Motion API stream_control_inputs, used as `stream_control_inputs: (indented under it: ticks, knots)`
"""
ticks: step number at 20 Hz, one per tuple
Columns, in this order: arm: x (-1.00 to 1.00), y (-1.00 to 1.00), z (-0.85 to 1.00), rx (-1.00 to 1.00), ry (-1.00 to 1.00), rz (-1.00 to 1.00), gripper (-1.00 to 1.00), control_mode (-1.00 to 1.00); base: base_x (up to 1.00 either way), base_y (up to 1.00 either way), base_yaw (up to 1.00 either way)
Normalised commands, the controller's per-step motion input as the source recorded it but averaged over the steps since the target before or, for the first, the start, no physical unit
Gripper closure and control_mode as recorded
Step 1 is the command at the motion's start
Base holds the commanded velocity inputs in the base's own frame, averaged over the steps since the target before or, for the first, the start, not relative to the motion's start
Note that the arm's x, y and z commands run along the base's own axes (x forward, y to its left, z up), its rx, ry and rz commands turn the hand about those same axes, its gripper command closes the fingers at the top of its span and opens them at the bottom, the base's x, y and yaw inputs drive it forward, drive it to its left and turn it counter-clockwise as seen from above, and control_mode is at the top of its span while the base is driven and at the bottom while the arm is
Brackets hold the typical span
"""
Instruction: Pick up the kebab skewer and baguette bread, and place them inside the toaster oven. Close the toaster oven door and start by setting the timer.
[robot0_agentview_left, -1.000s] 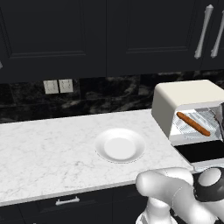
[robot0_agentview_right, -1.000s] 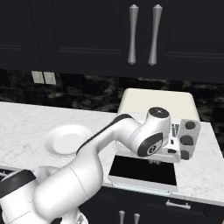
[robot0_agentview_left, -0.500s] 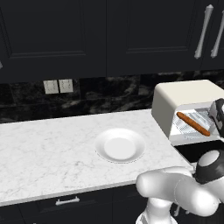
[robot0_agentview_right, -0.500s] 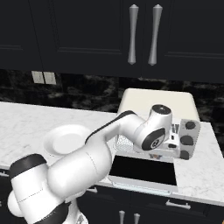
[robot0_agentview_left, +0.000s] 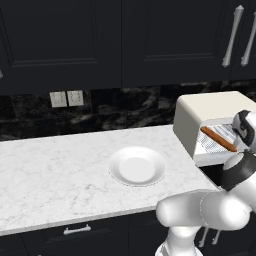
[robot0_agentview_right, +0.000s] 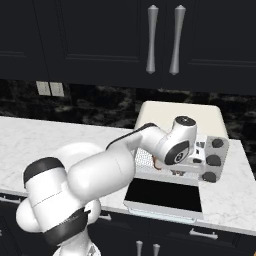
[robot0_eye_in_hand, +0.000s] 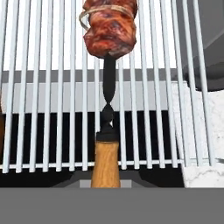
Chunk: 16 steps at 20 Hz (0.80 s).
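Observation:
The cream toaster oven (robot0_agentview_left: 207, 111) stands at the counter's right end, and its dark glass door (robot0_agentview_right: 164, 195) lies folded down flat. Inside, the orange-brown baguette (robot0_agentview_left: 218, 139) rests aslant on the wire rack (robot0_eye_in_hand: 148, 65). In the hand view the kebab skewer (robot0_eye_in_hand: 105, 164) lies along the rack bars, with its wooden handle running down to the bottom middle and a red meat chunk (robot0_eye_in_hand: 110, 28) at the far end. My gripper (robot0_agentview_left: 243, 129) is at the oven mouth, shut on the skewer's handle. In the right base view my wrist (robot0_agentview_right: 178, 146) hides the fingers.
A white plate (robot0_agentview_left: 137, 166) sits bare on the marble counter (robot0_agentview_left: 55, 170) left of the oven. Three dark knobs (robot0_agentview_right: 214, 160) line the oven's right panel. Dark cabinets with silver handles (robot0_agentview_right: 163, 39) hang overhead.
My hand has risen from beside the lowered door to the oven opening and reached in over the rack. The baguette has shifted slightly on the rack, and the plate has stayed put.

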Motion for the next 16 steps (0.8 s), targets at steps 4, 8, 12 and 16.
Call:
stream_control_inputs:
  ticks: [4, 8, 12, 16]
  knots:
    - [0.08, -0.25, -0.19, 0.0, 0.01, 0.0, 1.0, -1.0, 0.0, 0.0, 0.0]
    - [0.0, -0.15, -0.26, 0.0, 0.03, 0.0, 1.0, -1.0, 0.0, 0.0, 0.0]
    - [0.0, -0.13, -0.2, 0.0, 0.06, 0.0, 1.0, -1.0, 0.0, 0.0, 0.0]
    - [0.0, -0.14, -0.09, 0.0, 0.06, 0.01, 1.0, -1.0, 0.0, 0.0, 0.0]
